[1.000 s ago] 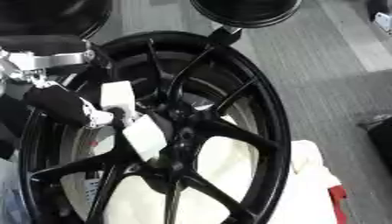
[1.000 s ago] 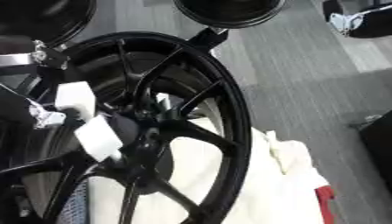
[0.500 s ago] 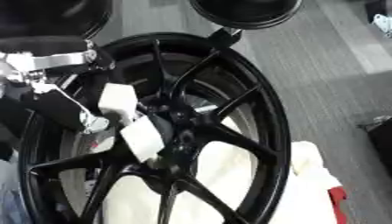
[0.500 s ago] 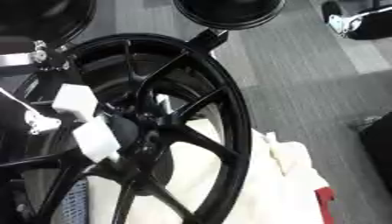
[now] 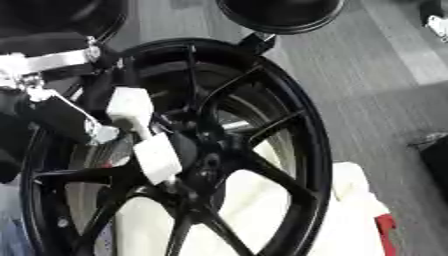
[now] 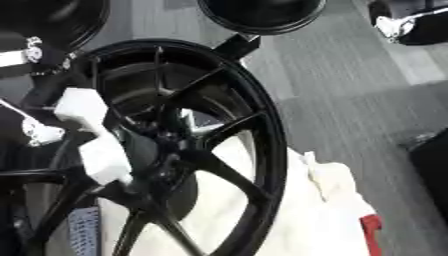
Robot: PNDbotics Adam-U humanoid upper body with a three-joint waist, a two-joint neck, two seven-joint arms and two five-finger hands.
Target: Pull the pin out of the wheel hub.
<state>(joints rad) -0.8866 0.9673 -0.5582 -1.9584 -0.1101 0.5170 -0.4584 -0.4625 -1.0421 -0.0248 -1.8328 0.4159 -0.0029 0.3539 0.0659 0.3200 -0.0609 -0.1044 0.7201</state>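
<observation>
A large black spoked wheel [image 5: 306, 150] fills the left and middle of both views, lying tilted on a white cloth. Its hub [image 5: 210, 160] sits where the spokes meet. My left hand [image 5: 131, 107], black with silver joints, comes in from the left and is at the upper of two white blocks, short of the hub. A short silvery piece [image 5: 238, 125] shows between the spokes just right of the hub; I cannot tell whether it is the pin. My right hand is partly in view at the top right edge.
A white cloth [image 5: 350, 210] with a red patch [image 5: 385, 225] lies under the wheel at the lower right. Round black discs [image 5: 280, 12] stand at the top. A dark object [image 5: 435, 160] is at the right edge, on grey floor [image 5: 376, 75].
</observation>
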